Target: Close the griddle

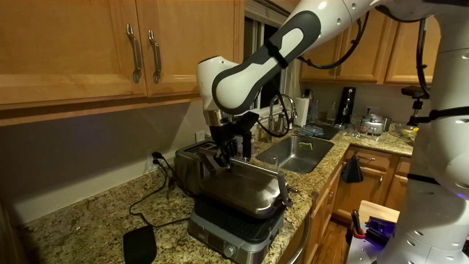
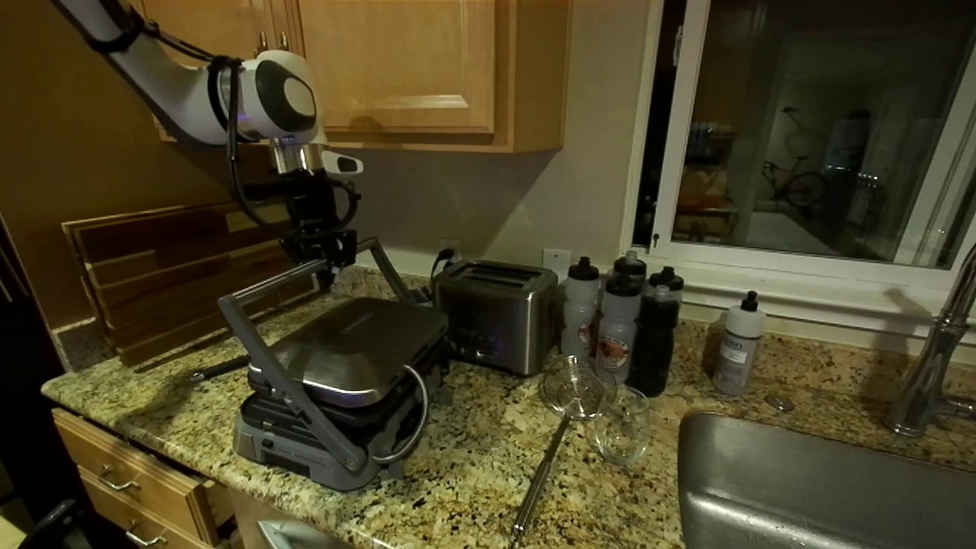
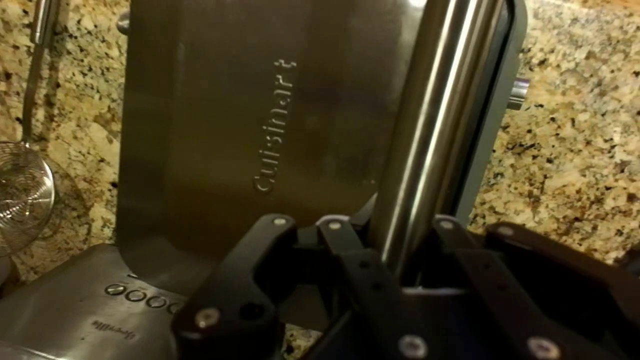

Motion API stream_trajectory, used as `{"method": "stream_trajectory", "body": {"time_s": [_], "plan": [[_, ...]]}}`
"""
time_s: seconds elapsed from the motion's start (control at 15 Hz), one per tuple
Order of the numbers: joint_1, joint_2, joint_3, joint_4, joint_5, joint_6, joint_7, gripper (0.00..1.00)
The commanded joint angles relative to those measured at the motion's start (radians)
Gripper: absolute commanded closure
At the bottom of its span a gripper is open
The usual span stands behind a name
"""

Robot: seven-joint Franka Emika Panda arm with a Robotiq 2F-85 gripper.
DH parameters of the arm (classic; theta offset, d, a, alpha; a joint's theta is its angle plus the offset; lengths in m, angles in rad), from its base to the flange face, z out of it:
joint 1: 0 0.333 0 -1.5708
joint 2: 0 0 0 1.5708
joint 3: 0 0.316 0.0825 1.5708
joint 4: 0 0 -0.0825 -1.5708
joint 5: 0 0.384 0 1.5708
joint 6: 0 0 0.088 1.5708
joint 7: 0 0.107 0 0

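Note:
The griddle (image 1: pixel 242 185) stands on the granite counter; it also shows in an exterior view (image 2: pixel 362 343). Its steel lid lies low over the dark ribbed lower plate, with a gap along the front. Its handle (image 2: pixel 267 284) stands raised above the lid on two side arms. In the wrist view the lid (image 3: pixel 225 125) and the handle bar (image 3: pixel 425 125) fill the middle. My gripper (image 3: pixel 392 237) is shut on the bar near its wall-side end; the fingertips are partly hidden. The gripper also shows in both exterior views (image 1: pixel 226 160) (image 2: pixel 326 267).
A silver toaster (image 2: pixel 496 320) stands close beside the griddle by the wall. Several bottles (image 2: pixel 618 328), a glass (image 2: pixel 621 427) and a wire strainer (image 2: pixel 541 473) lie toward the sink (image 1: pixel 300 157). A black pad (image 1: pixel 139 244) and cord are near. Cabinets (image 1: pixel 73 47) hang above.

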Motion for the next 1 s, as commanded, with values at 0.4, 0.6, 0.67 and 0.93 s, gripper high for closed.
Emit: {"method": "stream_trajectory", "body": {"time_s": [0.4, 0.6, 0.67, 0.93], "plan": [[0.060, 0.114, 0.030, 0.076, 0.042, 0.003, -0.006, 0.97], [0.074, 0.158, 0.036, 0.102, 0.042, 0.017, -0.008, 0.97], [0.078, 0.172, 0.037, 0.111, 0.039, 0.019, -0.006, 0.97], [0.103, 0.244, 0.044, 0.165, 0.035, 0.007, -0.010, 0.97]]}}
